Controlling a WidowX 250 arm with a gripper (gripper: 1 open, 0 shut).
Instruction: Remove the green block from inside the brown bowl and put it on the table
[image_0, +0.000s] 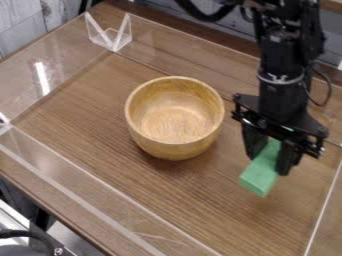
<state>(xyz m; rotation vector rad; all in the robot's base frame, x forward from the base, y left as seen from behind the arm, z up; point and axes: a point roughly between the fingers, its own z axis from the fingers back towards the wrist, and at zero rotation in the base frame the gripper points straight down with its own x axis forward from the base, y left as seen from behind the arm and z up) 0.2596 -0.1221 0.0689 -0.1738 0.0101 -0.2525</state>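
At the right of the frame, the gripper (277, 153) grasps the tilted green block (265, 172) above the surface (120, 190); the brown bowl (175, 117) sits centre, apart.

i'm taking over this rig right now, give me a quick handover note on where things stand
Pincer: shut on the green block, pointing down, to the right of the brown bowl.
Green block: out of the bowl, held tilted low over the table; whether its bottom end touches the surface is unclear.
Brown bowl: empty, mid-table.
Done: block lifted out and carried clear of the bowl.
Left: set the block down on the table, open the pincer, withdraw.
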